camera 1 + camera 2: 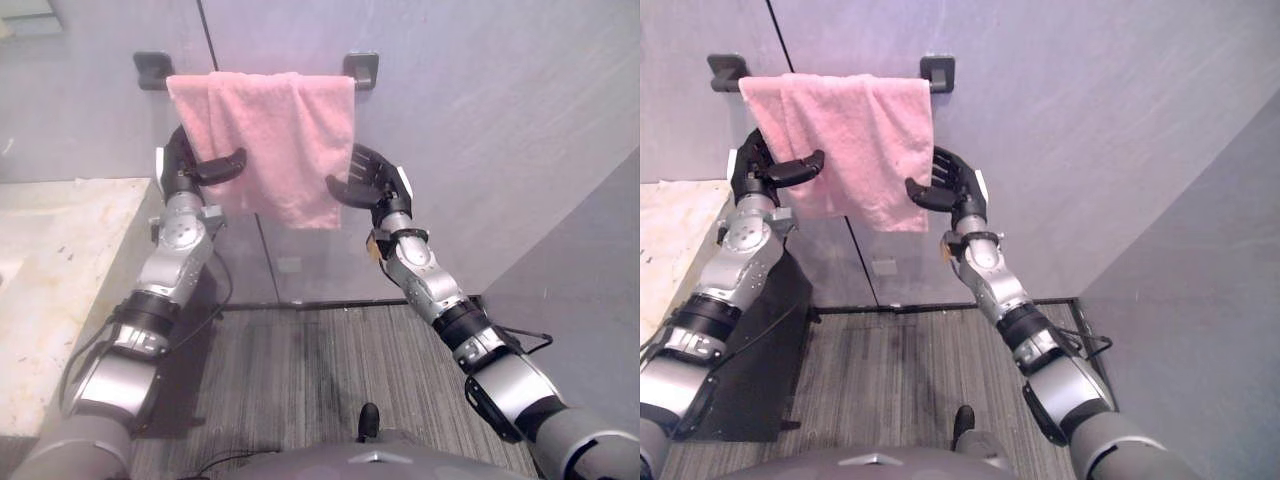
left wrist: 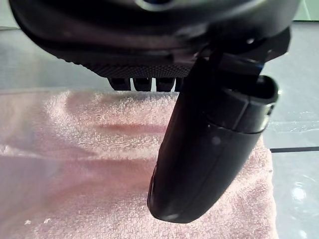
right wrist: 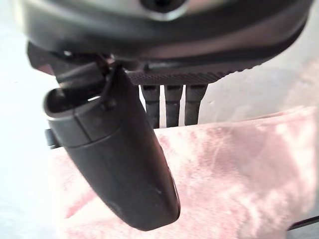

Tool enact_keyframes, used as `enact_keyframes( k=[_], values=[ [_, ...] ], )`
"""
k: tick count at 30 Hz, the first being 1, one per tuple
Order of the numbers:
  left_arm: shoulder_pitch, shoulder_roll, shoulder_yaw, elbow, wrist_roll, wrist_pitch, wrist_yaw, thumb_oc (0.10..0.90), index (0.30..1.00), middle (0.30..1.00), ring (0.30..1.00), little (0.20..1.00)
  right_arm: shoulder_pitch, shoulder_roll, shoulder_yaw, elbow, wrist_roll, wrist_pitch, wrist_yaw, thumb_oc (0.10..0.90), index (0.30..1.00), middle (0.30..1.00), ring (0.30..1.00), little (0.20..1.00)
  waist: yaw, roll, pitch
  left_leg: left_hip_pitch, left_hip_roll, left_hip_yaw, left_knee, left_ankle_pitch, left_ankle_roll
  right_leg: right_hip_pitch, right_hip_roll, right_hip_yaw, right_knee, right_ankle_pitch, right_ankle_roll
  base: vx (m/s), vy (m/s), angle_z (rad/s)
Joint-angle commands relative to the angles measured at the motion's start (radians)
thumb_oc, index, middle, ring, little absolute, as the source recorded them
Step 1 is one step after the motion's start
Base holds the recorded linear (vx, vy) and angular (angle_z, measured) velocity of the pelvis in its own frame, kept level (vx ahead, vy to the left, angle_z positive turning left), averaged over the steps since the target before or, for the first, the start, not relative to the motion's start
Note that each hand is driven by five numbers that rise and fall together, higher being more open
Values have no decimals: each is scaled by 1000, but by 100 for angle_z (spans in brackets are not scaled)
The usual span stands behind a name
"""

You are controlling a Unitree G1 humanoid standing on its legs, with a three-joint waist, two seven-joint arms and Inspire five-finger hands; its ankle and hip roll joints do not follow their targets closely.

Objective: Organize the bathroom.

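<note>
Pink towel [image 1: 270, 140] draped over the wall bar [image 1: 255, 75], between and just above both hands. Risk: an uneven tug could drag it off the bar. Left hand [image 1: 200, 165] and right hand [image 1: 365, 182] raised at its side edges, fingers open, thumbs forward, holding nothing.

Silver-grey jointed arms end in dark hands with ribbed black fingers [image 3: 172, 107] and bulky thumbs.
</note>
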Motion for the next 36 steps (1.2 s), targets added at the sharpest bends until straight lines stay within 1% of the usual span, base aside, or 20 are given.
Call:
enact_keyframes(
  k=[1,4,8,11,14,18,21,26,30,33,36],
  values=[
    [-58,120,28,-44,36,-86,-70,800,900,900,900,900,-101,-25,-15,-17,-43,-88,28,800,900,900,900,900,-3,23,-61,-105,-76,-40,38,20,57,81,-2,12,45,-216,105,0,0,0],
    [-66,143,32,-45,20,-71,-132,800,900,900,900,900,-102,-35,-11,-18,-51,-87,45,800,900,900,900,900,-3,27,-62,-102,-76,-38,35,22,55,82,-3,12,41,-214,107,0,0,0],
    [-108,201,17,-4,-8,-47,-182,800,900,900,900,900,-114,-48,1,-10,-51,-90,55,800,900,900,900,900,-4,33,-65,-100,-75,-33,33,23,54,83,-5,9,38,-211,110,0,0,0],
    [-128,226,15,23,-25,-53,-196,800,900,900,900,900,-121,-56,5,-11,-53,-82,57,800,900,900,900,900,-5,36,-65,-101,-75,-30,35,24,53,84,-5,8,36,-210,110,0,0,0],
    [-131,243,21,46,-42,-71,-215,800,900,900,900,900,-121,-61,12,-6,-48,-97,54,800,900,900,900,900,-3,40,-64,-100,-75,-32,35,23,53,85,-6,5,39,-212,110,0,0,0],
    [-112,254,39,42,-50,-68,-239,800,900,900,900,900,-119,-73,6,-21,-50,-102,82,800,900,900,900,900,2,39,-67,-99,-77,-37,33,23,52,89,-6,0,33,-211,109,0,0,0],
    [-104,260,51,48,-75,-71,-281,800,900,900,900,900,-135,-82,9,-25,-60,-101,98,800,900,900,900,900,9,38,-68,-99,-77,-40,33,24,50,91,-7,-5,33,-212,109,1,2,2],
    [-111,278,56,79,-109,-52,-342,800,900,900,900,900,-177,-105,12,-13,-44,-101,131,800,900,900,900,900,16,36,-69,-99,-76,-44,33,23,48,93,-8,-13,31,-212,109,0,-1,2],
    [-113,293,64,114,-121,-58,-361,800,900,900,900,900,-201,-116,16,-10,-41,-103,139,800,900,900,900,900,21,35,-70,-99,-76,-48,34,23,47,94,-9,-19,34,-213,109,2,-1,1],
    [-133,302,51,158,-103,-71,-372,800,900,900,900,900,-246,-124,21,5,-29,-105,130,800,900,900,900,900,25,34,-70,-101,-75,-52,35,23,46,93,-10,-21,35,-213,110,0,0,0],
    [-134,301,44,166,-88,-74,-370,800,900,900,900,900,-259,-125,21,12,-28,-111,125,800,900,900,900,900,27,32,-72,-104,-76,-54,37,22,46,93,-10,-20,35,-214,110,8,-1,2]
  ],
)
